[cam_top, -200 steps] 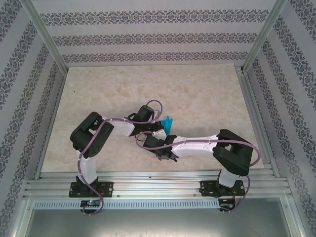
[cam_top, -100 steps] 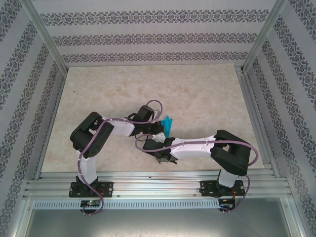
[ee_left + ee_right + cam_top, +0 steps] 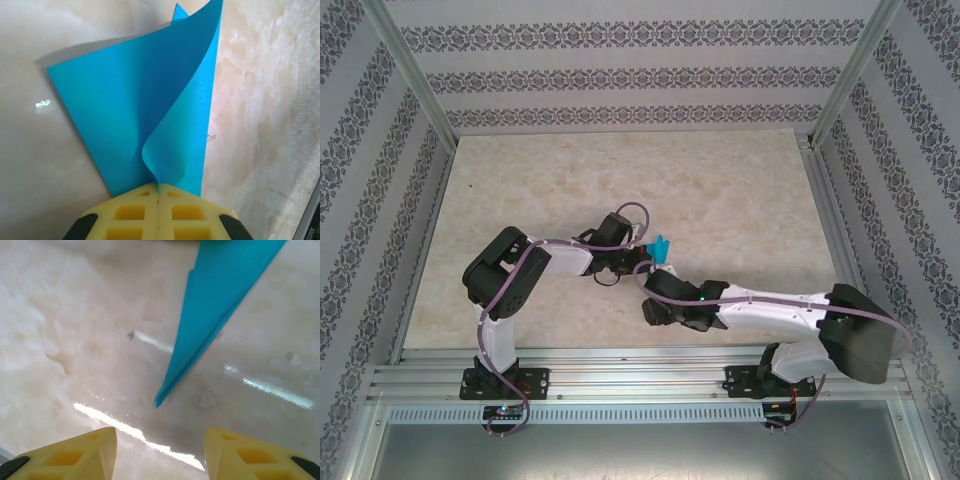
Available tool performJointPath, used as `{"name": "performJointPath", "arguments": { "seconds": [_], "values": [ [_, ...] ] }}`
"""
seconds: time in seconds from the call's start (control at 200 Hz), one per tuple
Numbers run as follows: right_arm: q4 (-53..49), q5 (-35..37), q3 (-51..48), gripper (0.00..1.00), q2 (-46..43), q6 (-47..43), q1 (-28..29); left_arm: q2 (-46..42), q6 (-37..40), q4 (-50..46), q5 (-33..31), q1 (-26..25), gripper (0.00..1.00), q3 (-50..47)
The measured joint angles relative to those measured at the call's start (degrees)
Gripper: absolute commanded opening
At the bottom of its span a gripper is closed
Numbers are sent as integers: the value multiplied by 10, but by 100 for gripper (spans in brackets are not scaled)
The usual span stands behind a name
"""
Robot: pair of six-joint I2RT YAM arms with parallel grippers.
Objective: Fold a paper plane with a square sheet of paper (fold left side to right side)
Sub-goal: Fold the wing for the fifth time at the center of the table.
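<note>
Looking down from above, we've got a pale marbled table [image 3: 570, 190], glossy enough to throw bright streaks of glare in the right wrist view. Patterned wallpaper walls [image 3: 620, 75] close it in on three sides, and aluminium rails [image 3: 620, 365] run along the near edge.

From up top the action is hard to read. The left arm [image 3: 510, 275] and right arm [image 3: 770, 308] meet near the middle of the table, and their wrists and a looping purple cable [image 3: 638, 215] cover most of the blue paper [image 3: 662, 246], with just a small corner poking out between them.

The left wrist view is much clearer! The left arm's fingers [image 3: 131, 214] are pressed together, pinching the near corner of the blue paper [image 3: 130, 110]. One layer lies flat on the table, while another curls up and stands off it. The frame cuts off the top edge of the raised flap.

Over on the right wrist view, the right arm's fingers [image 3: 70, 455] are spread wide with bare table between them. The paper [image 3: 215, 295] sits just beyond, its sharp tip resting on the surface and its wide end cut off by the frame.
</note>
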Motion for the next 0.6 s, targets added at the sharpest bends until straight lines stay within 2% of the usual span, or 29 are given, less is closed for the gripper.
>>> {"name": "performJointPath", "arguments": {
  "seconds": [0.13, 0.275, 0.43, 0.599],
  "values": [
    [106, -90, -74, 37, -52, 10, -105, 0, 0, 0, 0, 0, 5, 0],
    [226, -188, -110, 28, -35, 43, -178, 0, 0, 0, 0, 0, 4, 0],
    [331, -252, -110, 26, 17, 71, -196, 0, 0, 0, 0, 0, 4, 0],
    [374, -275, -106, 24, 64, 85, -196, 0, 0, 0, 0, 0, 2, 0]
  ]
}}
